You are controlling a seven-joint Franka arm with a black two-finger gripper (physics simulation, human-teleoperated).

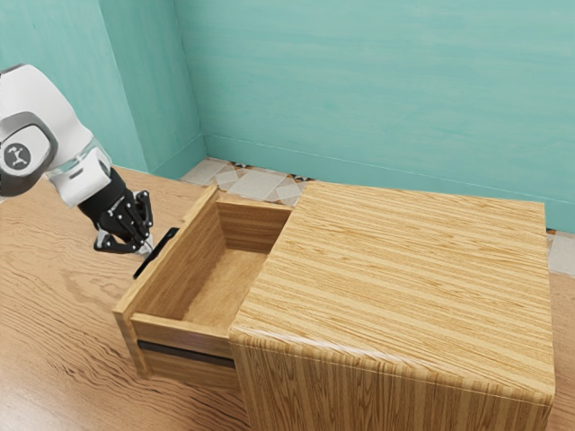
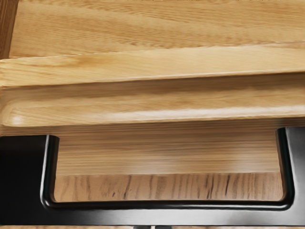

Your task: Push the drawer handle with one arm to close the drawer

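- While the drawer [image 1: 180, 332] stands open, gripper [image 1: 145, 250] is clenched, empty, at its black handle [image 1: 163, 244].
- Surface: wood-grain table [image 1: 54, 296]. Room: teal walls [image 1: 359, 81], tiled floor [image 1: 260, 184].
- Wrist view adds handle's bracket shape; exterior view, cabinet [image 1: 404, 269].

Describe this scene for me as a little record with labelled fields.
Furniture: wooden cabinet
Drawer: open, sticking out toward the exterior view's left
Drawer's inside: bare wood where visible
Handle: black, on the drawer's front
Robot arm: white, coming from the exterior view's left
Gripper: black, at the handle; contact unclear
Walls: teal
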